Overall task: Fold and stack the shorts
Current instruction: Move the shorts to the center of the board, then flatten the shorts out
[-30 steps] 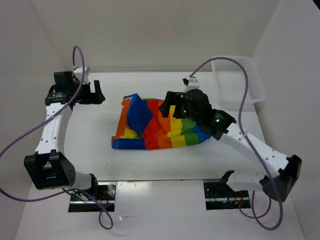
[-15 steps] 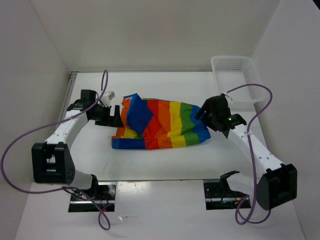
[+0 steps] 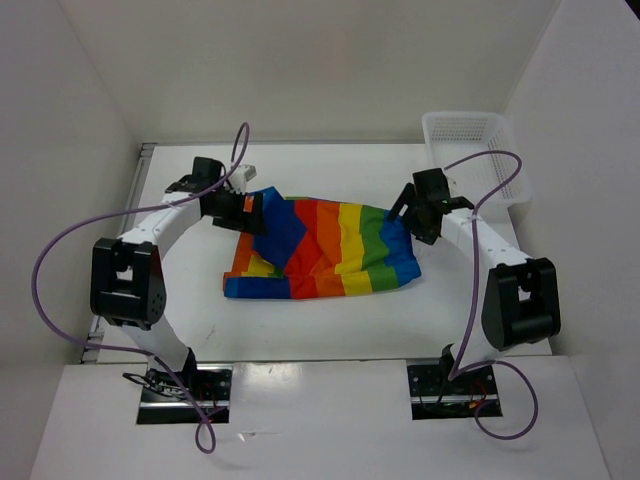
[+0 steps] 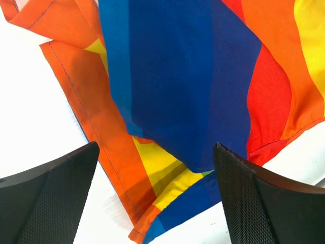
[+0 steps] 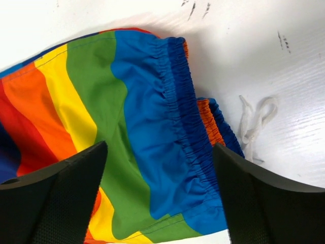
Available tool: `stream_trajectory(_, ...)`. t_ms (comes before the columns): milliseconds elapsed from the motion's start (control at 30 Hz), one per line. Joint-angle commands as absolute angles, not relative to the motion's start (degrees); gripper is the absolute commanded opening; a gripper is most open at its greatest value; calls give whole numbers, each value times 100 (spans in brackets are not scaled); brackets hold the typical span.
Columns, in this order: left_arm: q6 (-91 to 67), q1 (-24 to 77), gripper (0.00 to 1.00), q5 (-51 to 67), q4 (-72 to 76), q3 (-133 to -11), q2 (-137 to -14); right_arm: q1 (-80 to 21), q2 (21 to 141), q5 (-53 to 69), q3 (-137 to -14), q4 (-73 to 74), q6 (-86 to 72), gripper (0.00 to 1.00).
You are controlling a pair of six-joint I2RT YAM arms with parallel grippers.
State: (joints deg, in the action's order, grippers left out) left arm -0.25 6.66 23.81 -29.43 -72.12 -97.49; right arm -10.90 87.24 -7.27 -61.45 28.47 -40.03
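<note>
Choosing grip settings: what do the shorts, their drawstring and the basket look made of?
Shorts: thin woven cloth, matte; it creases, and the waistband gathers in elastic ruching. Drawstring: white soft cord, likely cotton, lying limp. Basket: white rigid plastic, probably; mesh walls.

The soft rainbow-striped fabric shorts lie spread out but a bit crumpled in the middle of the white table. The blue stretchy waistband is at the right end, and the white drawstring lies loose beside it. At the left end, 1 dark blue flap is folded over the other stripes
</note>
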Motion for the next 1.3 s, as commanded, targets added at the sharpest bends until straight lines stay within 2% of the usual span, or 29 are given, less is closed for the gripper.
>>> stream_trajectory(0,0,642,99,2565,-2725,-7383,-9808,-1028,8622,-572,-6083,2523,-3806,93)
stream_trajectory(67,0,694,99,2566,-2541,-7383,-9888,-915,8622,-440,-6021,2461,-3806,97)
stream_trajectory(233,0,756,99,2593,-2382,-8032,-10694,-774,9236,-439,-6274,2259,-3604,95)
stream_trajectory(333,0,756,99,2777,-2330,-8506,-11047,-773,9850,-439,-6644,2207,-3480,88)
stream_trajectory(433,0,756,98,3040,-2197,-8639,-11468,-773,10281,-300,-6943,2136,-3428,74)
stream_trajectory(533,0,809,63,3383,-1952,-8640,-11540,-773,10423,-80,-7119,2040,-3367,51)
stream_trajectory(567,0,809,37,3549,-1951,-8709,-11601,-773,10424,-1,-7119,1987,-3297,45)
stream_trajectory(600,0,861,27,3603,-1899,-8762,-11602,-773,10502,218,-7284,1986,-3244,33)
stream_trajectory(733,0,861,0,3894,-2056,-9383,-11829,-834,10863,615,-8249,2249,-3032,0)
stream_trajectory(867,0,713,0,4034,-2267,-10411,-11892,-888,10776,729,-9084,2320,-3032,0)
stream_trajectory(967,0,458,0,4166,-2057,-10984,-11445,-888,10495,835,-9718,2435,-3103,0)
stream_trajectory(1100,0,150,0,4052,-1400,-11057,-10480,-888,9933,888,-9976,2382,-3050,0)
stream_trajectory(1267,0,-105,0,3885,-1266,-11380,-9915,-888,9160,1089,-10107,2382,-2673,0)
